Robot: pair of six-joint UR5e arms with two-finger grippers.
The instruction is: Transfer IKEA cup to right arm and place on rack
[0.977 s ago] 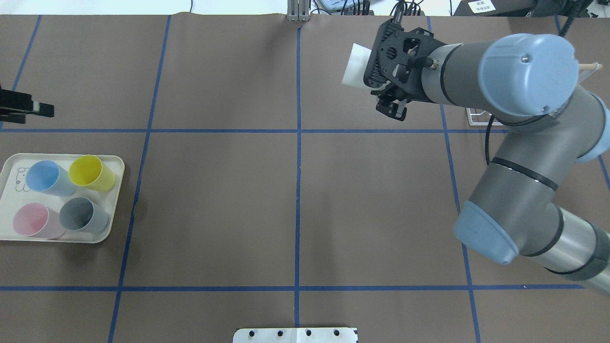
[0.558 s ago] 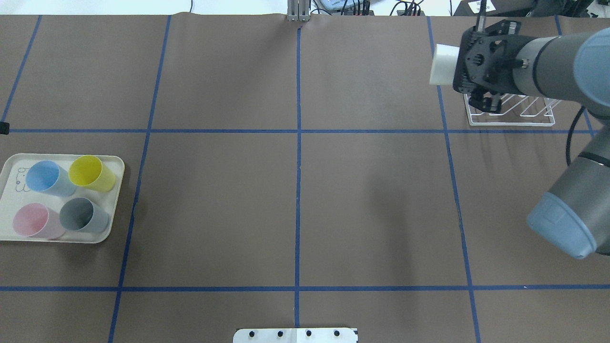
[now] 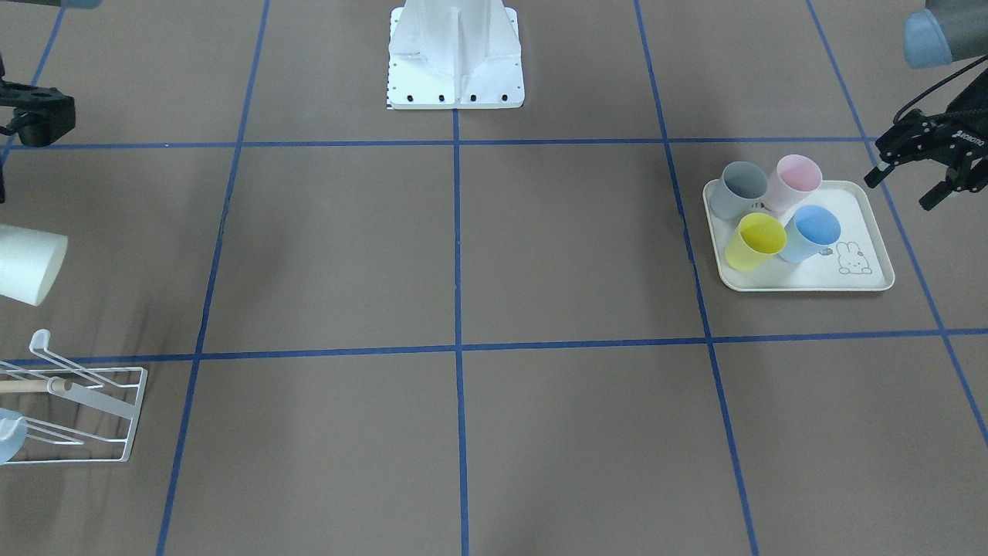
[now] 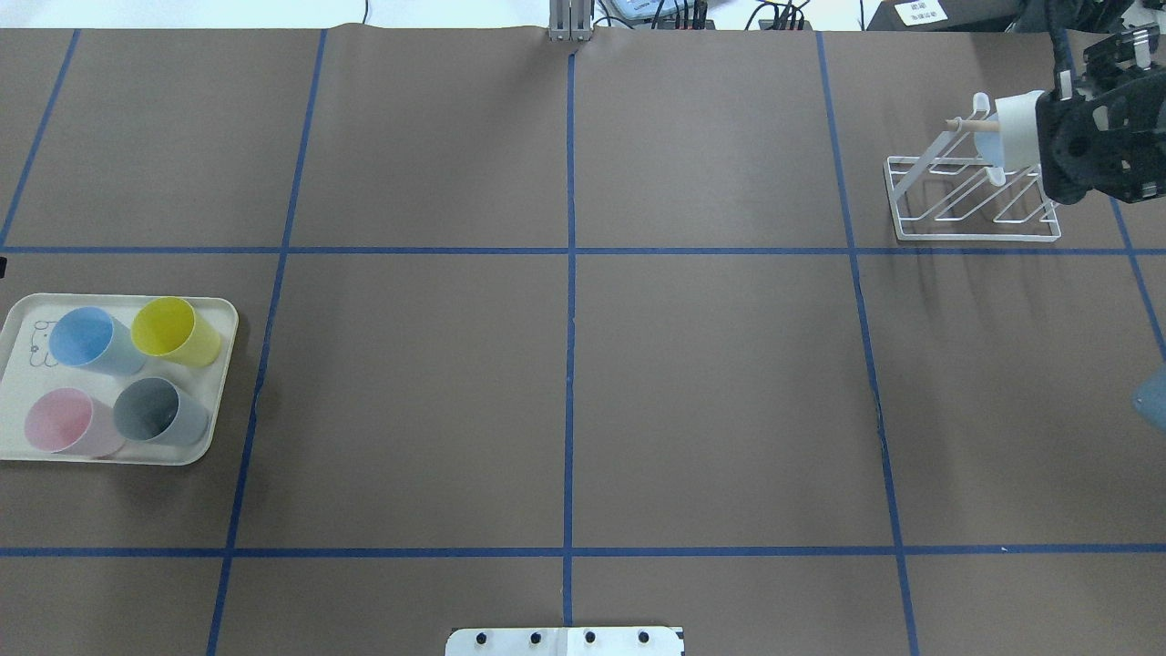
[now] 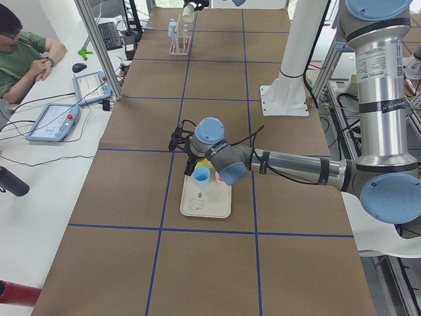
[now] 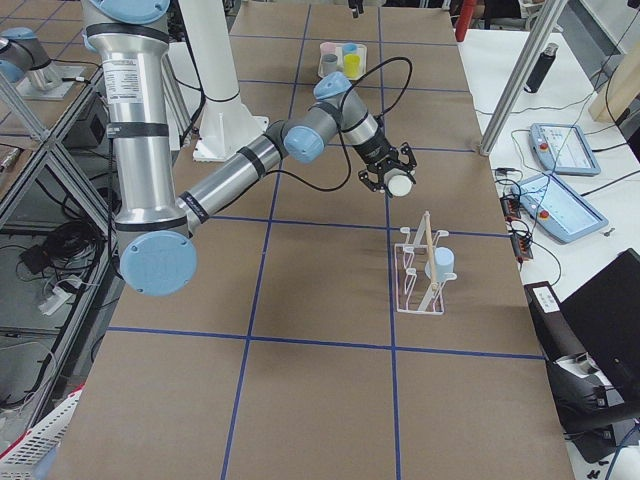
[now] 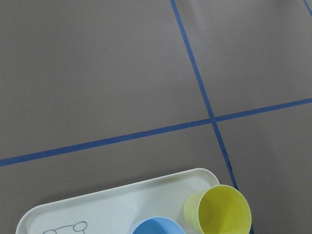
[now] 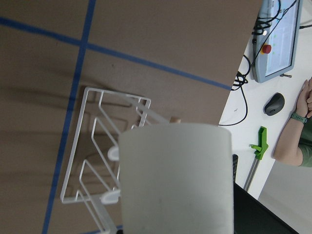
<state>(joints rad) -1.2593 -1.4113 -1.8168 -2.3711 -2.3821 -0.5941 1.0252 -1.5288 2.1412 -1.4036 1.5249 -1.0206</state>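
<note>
I see my right end effector (image 4: 1048,137) clamped on the white IKEA cup (image 4: 1013,128), held sideways in the air near the rack (image 4: 975,228), left end effector (image 3: 899,189) spread wide, empty, beside the tray (image 3: 876,274)

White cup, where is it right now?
The white cup is at the overhead view's far right, held in the right gripper, in the air by the rack and near its wooden dowel.
</note>
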